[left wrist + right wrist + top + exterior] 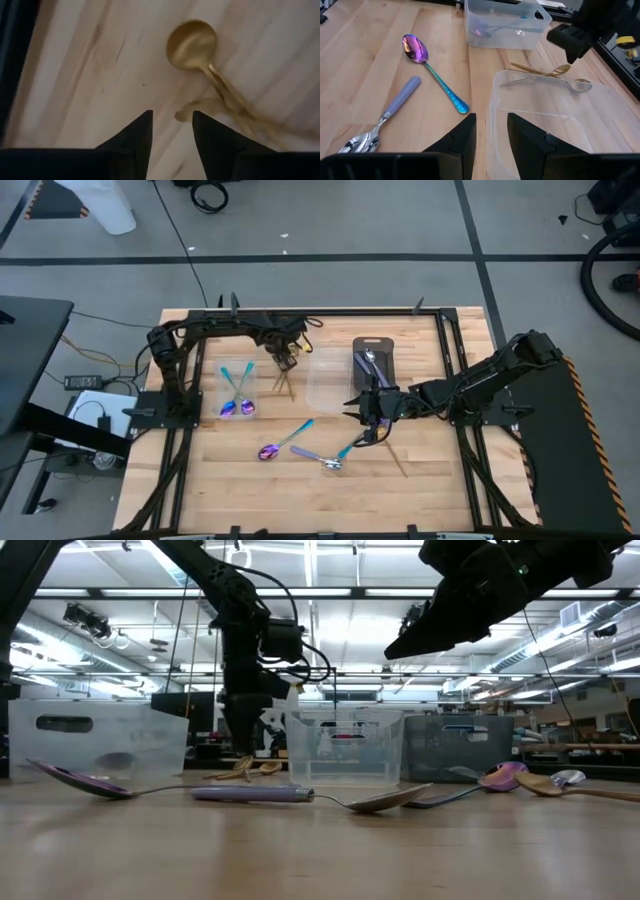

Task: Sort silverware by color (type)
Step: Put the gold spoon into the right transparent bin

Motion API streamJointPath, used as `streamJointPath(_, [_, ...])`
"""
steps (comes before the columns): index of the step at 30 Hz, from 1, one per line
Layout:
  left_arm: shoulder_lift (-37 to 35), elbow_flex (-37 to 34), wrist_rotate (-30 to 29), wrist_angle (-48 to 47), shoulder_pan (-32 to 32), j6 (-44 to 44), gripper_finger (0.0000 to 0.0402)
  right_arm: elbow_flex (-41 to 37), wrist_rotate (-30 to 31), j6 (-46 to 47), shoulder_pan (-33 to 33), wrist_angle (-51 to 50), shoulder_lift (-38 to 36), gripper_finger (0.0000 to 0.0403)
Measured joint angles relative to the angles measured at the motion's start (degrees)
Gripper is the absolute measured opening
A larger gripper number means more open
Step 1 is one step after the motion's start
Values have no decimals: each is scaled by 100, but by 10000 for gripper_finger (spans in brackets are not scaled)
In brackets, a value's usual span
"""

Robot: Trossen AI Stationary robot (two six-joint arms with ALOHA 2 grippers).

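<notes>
The left gripper (287, 360) hangs over the far middle of the table (430, 490), its two fingers (132, 137) a small gap apart and holding nothing, with the gold spoons (283, 383) lying on the bare wood right under it; in the left wrist view one gold spoon (192, 45) shows its bowl clearly and the handles run off together in a loose bundle. To the left of them sits a clear container (237, 392) with two purple spoons (235, 406) inside, bowls toward the near edge and teal handles toward the far edge. Nearer the front edge a purple spoon (272, 450) lies on the wood, its long axis slanting from its bowl at the near left to its teal handle at the far right. Just right of it lies a silver spoon with a lilac handle (320, 459), bowl to the right, close to another teal handle (348, 448) that slants up toward the right arm. A second clear container (330, 383) stands in the middle, between the gold spoons and the right gripper (365, 420). That gripper hovers above the table beside it, fingers (462, 137) slightly apart and empty. Behind it the dark tray (385, 346) holds silver pieces (368, 362) lying lengthwise, partly hidden by the arm.
</notes>
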Motion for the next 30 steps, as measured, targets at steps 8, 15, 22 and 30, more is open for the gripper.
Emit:
streamJointPath(8, [0, 0, 1276, -77, 601, 2341, 148, 0, 0, -11, 1, 2, 0, 121])
streamJointPath(15, [35, -4, 1924, 79, 909, 3007, 148, 0, 2, -7, 1, 2, 0, 121])
streamJointPath(22, [432, -6, 2131, 375, 892, 3213, 148, 0, 42, -4, -10, 14, 0, 121])
streamJointPath(30, [525, -8, 2131, 271, 892, 3348, 123, 0, 46, -33, -17, 50, 0, 121])
